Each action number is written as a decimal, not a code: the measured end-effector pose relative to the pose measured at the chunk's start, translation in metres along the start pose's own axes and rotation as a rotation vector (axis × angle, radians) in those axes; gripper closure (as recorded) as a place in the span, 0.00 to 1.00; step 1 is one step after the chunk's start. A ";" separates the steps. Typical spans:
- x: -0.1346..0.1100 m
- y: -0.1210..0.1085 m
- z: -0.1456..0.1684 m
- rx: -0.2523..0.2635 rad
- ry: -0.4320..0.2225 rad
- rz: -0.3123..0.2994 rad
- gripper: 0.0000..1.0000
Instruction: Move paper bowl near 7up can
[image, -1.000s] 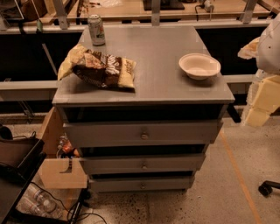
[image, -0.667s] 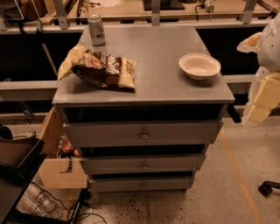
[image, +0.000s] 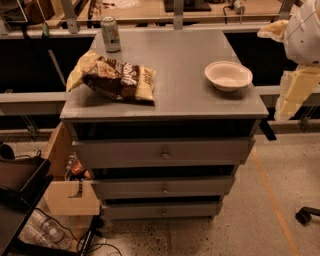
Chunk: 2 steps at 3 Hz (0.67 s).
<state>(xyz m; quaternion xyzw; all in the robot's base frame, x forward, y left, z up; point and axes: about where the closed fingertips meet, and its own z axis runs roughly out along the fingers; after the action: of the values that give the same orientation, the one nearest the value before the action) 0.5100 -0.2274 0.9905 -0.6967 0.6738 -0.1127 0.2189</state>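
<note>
1. Paper bowl rests on the counter, well apart from the 7up can; not yet moved.
2. Pincer hangs beyond the bowl, farther from the can; it is fully open, and it does not touch the bowl.

No readable lettering on the snack bag or 7up can.

Matt grey cabinet top, matt paper bowl, shiny metal 7up can, glossy crinkled snack bag, matt cream gripper at right edge.
</note>
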 end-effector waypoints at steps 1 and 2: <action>0.008 -0.027 0.013 0.089 0.073 -0.040 0.00; 0.008 -0.027 0.013 0.089 0.072 -0.040 0.00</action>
<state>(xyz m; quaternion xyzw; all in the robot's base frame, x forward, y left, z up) 0.5403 -0.2334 0.9898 -0.6951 0.6615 -0.1720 0.2227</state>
